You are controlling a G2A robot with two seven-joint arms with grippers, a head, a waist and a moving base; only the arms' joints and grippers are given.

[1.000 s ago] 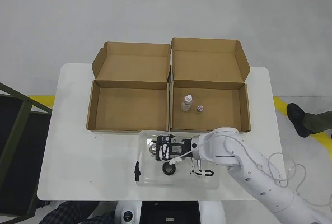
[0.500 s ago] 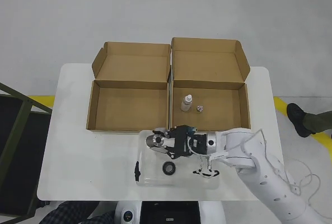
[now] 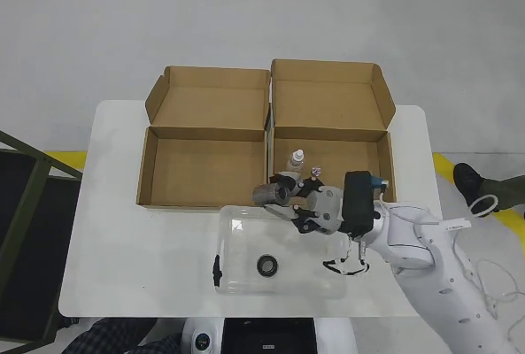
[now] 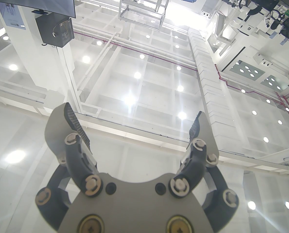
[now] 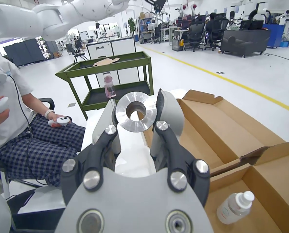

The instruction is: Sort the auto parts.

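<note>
My right gripper point(image 5: 136, 112) is shut on a silver metal ring point(image 5: 136, 115) with a round hole; in the top view this ring point(image 3: 266, 194) hangs above the near rim where the two cardboard boxes meet, held by the right gripper point(image 3: 275, 195). The right box point(image 3: 368, 168) holds a small white bottle point(image 3: 294, 162) and a small metal part point(image 3: 316, 172); the bottle point(image 5: 234, 207) stands just beyond the gripper's fingers. The left box point(image 3: 200, 173) has nothing in it. A black ring point(image 3: 266, 265) lies in the clear tray point(image 3: 235, 283). My left gripper point(image 4: 134, 127) is open, pointing at the ceiling.
A black clip-like part point(image 3: 217, 270) sits at the tray's left edge and a dark cable hangs from my right arm over its right end. Both box lids stand open at the far side. A green cart point(image 5: 110, 73) and a seated person are beside the table.
My right gripper has lifted the silver ring out of the clear tray and carried it back toward the boxes' near rim. The black ring stayed in the tray.
</note>
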